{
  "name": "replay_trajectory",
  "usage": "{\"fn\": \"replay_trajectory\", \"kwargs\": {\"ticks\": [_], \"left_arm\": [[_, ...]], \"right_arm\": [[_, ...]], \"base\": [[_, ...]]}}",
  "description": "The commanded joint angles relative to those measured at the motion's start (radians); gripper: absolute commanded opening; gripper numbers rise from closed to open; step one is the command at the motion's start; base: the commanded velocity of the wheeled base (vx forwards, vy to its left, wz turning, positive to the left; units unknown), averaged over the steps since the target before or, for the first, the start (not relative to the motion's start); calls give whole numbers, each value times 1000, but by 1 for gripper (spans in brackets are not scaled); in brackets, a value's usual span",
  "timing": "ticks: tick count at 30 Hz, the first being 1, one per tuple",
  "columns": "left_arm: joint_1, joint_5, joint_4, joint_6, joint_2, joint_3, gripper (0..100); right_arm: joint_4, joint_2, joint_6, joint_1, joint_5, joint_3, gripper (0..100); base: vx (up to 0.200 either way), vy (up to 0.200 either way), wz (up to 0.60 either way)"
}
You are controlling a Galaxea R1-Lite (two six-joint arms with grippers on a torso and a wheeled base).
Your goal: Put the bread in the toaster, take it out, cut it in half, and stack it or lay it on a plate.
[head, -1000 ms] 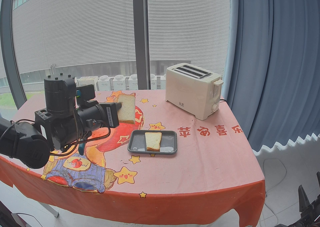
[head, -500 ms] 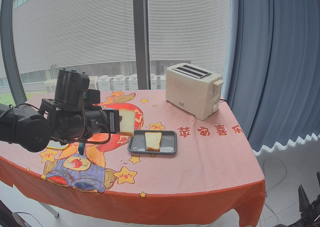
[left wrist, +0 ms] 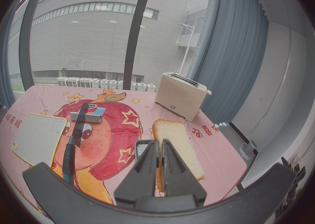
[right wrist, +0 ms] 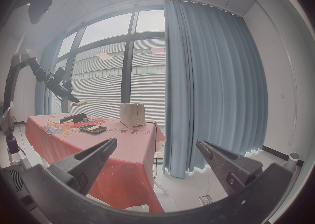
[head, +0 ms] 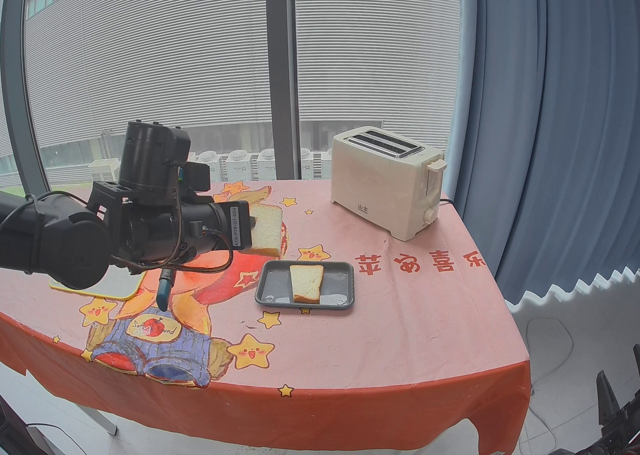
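Note:
My left gripper (head: 250,234) is shut on a slice of bread (head: 267,229), holding it by one edge in the air just left of and behind the dark grey tray (head: 337,293). In the left wrist view the fingers (left wrist: 149,157) pinch the bread (left wrist: 178,145) over the tray's far left corner (left wrist: 140,147). A second, smaller slice (head: 307,281) lies flat in the tray. The cream toaster (head: 387,179) stands at the back right with empty slots. My right gripper (right wrist: 157,142) hangs open off the table's right side, holding nothing.
A blue-handled knife (left wrist: 75,132) leans on a small rest (left wrist: 87,117) beside a white cutting board (left wrist: 37,137) on the table's left. Windows stand behind the table and a blue curtain (head: 553,109) hangs on the right. The cloth in front of the tray is bare.
The left arm, still holding the bread, dipped towards the table half a second ago, then rose a little and shifted right towards the tray. The right gripper has not moved.

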Motion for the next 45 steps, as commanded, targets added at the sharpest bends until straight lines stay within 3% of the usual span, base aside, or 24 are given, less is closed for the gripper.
{"fn": "replay_trajectory", "kwargs": {"ticks": [1,45], "left_arm": [[0,0,0,1,44,-29,0],[-5,-21,-16,-10,352,-174,0]], "right_arm": [[0,-15,0,1,1,17,100],[0,-15,0,1,1,17,100]], "base": [[0,0,0],[0,0,0]]}}
